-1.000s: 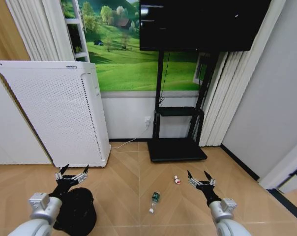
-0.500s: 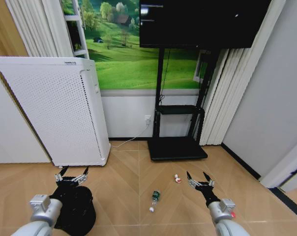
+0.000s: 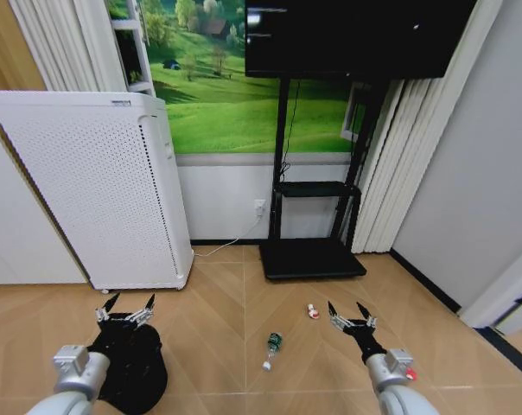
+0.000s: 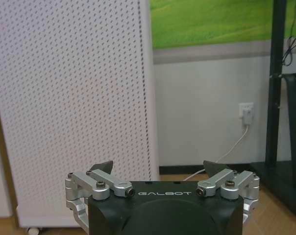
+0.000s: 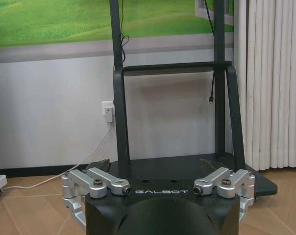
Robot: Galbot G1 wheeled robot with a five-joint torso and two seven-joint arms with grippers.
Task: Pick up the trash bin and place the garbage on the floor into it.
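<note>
Herringbone floor (image 3: 226, 303), white appliance (image 3: 97, 190) left, TV stand (image 3: 311, 259) ahead.
Both pincers spread wide: left pincer (image 3: 125, 310) above the trash bin (image 3: 131, 367), right pincer (image 3: 348, 315) near the green bottle (image 3: 273, 344).

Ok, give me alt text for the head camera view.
Open left pincer hovers above the small round black mesh trash bin; open right pincer hangs near a green white-capped bottle on tan herringbone parquet floor.

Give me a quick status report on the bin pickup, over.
Both end effectors open and empty, left above the trash bin, right over bare floor. Green bottle and red-and-white scrap on floor. Path clear.
</note>
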